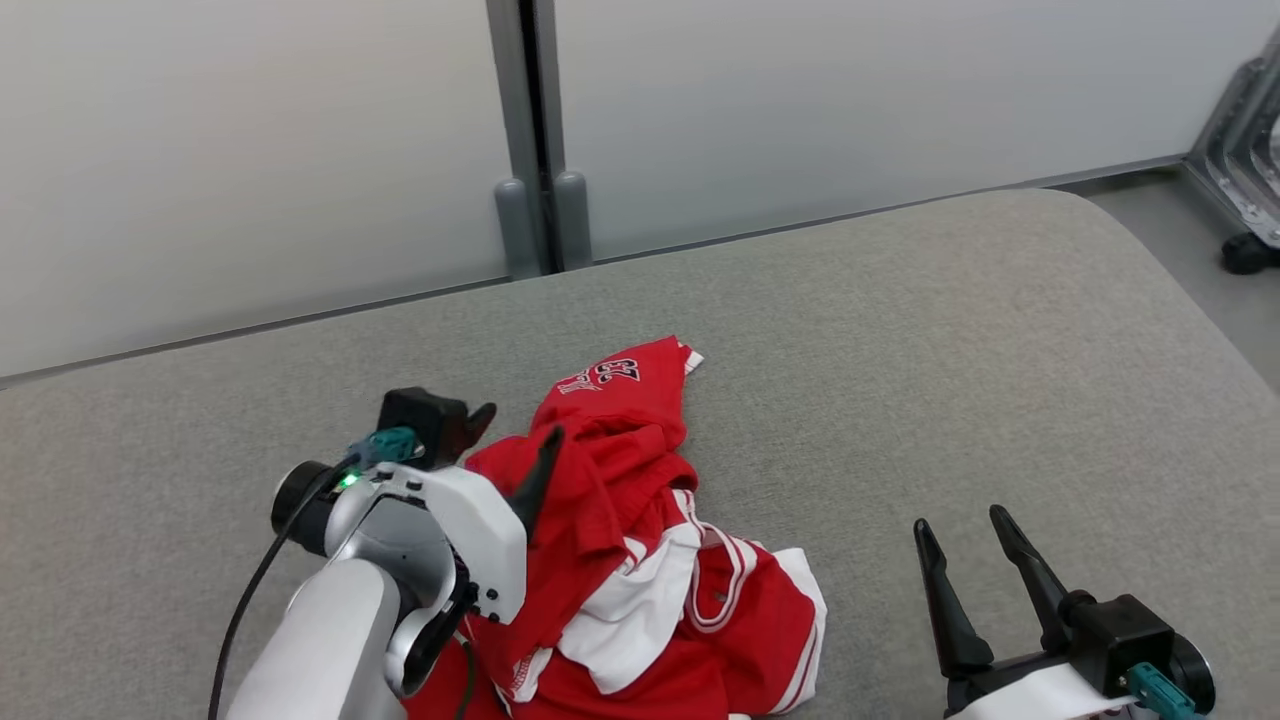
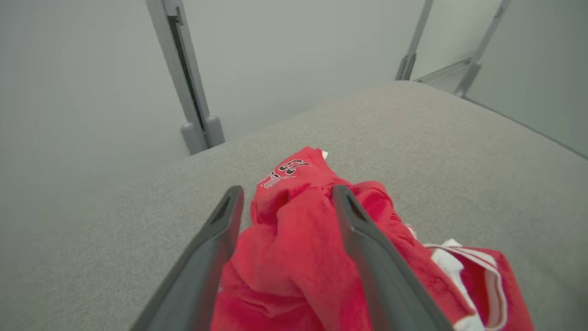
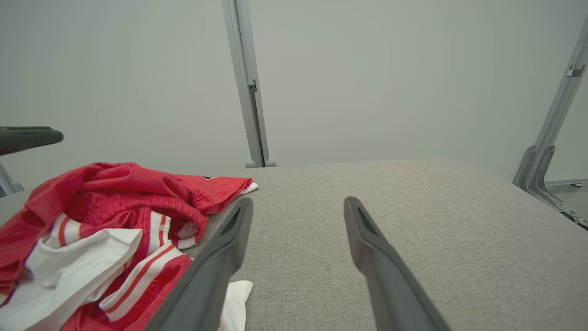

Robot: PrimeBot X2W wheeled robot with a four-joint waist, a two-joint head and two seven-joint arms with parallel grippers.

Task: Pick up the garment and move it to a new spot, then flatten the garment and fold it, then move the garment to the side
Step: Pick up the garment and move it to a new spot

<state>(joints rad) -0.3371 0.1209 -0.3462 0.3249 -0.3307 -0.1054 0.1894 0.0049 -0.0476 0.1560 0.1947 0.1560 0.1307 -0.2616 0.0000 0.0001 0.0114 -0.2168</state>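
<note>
On grey cushion (image 1: 900, 350), crumpled red garment (image 1: 620, 470); left gripper (image 2: 287, 193) spread over it, right gripper (image 1: 960, 520) spread, empty, nearby.

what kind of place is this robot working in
Probably a robotics lab or test cell: a grey fabric-covered worktable, plain pale partition panels with a metal post behind it, and a crumpled red and white garment on top.

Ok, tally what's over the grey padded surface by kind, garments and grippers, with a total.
Garments: 1, the crumpled red and white garment
Grippers: 2, the left gripper and the right gripper, both open
Total: 3
</note>
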